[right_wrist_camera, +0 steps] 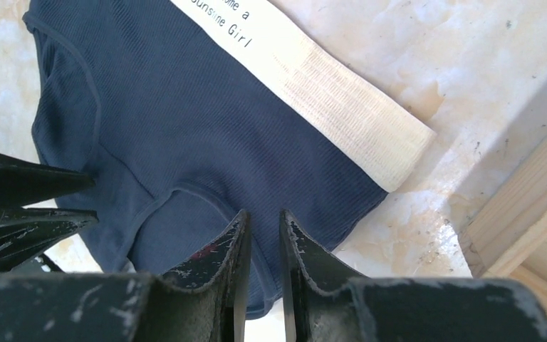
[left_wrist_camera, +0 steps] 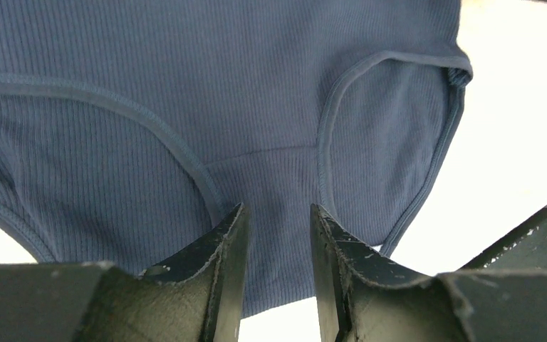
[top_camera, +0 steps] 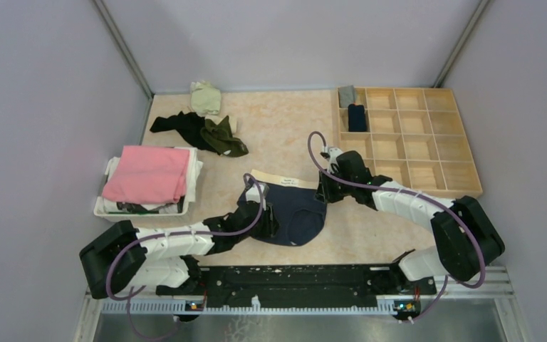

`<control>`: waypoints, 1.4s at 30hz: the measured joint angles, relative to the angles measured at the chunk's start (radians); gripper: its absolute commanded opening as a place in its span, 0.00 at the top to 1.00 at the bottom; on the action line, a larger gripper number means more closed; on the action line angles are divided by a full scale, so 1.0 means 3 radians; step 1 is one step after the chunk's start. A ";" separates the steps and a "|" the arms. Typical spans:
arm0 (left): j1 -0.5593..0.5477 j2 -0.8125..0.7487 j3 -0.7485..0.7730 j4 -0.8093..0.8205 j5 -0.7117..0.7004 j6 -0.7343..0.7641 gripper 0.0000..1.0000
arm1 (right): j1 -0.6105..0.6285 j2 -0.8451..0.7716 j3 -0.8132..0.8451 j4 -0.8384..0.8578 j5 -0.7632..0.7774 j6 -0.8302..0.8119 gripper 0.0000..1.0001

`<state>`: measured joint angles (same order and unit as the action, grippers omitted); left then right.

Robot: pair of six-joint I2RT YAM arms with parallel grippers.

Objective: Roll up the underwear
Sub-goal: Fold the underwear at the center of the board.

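Note:
Navy underwear [top_camera: 295, 214] with a beige lettered waistband [right_wrist_camera: 327, 92] lies flat mid-table. My left gripper [top_camera: 269, 217] is at its left leg side. In the left wrist view the left gripper [left_wrist_camera: 278, 208] has its tips on the ribbed fabric [left_wrist_camera: 185, 85] near the crotch seam, part open with a moderate gap left between the jaws. My right gripper [top_camera: 325, 191] is at the right side. The right wrist view shows the right gripper [right_wrist_camera: 263, 212] nearly closed, empty above the side of the underwear [right_wrist_camera: 185, 128] by the leg opening.
A wooden compartment tray [top_camera: 427, 153] stands at the right, with a grey roll [top_camera: 347, 95] and a navy roll [top_camera: 357, 117] in its far-left cells. A dark and olive pile [top_camera: 206, 133] and a pale green piece [top_camera: 205, 96] lie at the back. A white basket [top_camera: 107, 206] at the left holds pink cloth [top_camera: 149, 173].

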<state>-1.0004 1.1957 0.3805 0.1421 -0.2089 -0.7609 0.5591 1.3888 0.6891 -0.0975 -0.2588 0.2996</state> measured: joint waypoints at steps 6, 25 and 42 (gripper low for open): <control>-0.0008 -0.0060 -0.0067 -0.0220 0.0004 -0.0189 0.55 | 0.0003 0.0000 0.0000 -0.0019 0.0212 0.0004 0.75; -0.0013 -0.0497 0.0036 -0.1328 -0.0610 -0.0546 0.44 | 0.0003 -0.0245 -0.0148 -0.0065 0.0678 0.0702 0.55; -0.0426 -0.0654 0.0310 -0.1034 -0.0481 0.0132 0.42 | 0.0003 -0.0189 -0.0486 0.0100 0.0392 0.1371 0.55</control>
<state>-1.1282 0.9997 0.4736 -0.1680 -0.3531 -0.7212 0.5598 1.3319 0.5434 -0.0673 -0.1413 0.7109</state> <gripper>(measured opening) 0.578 0.453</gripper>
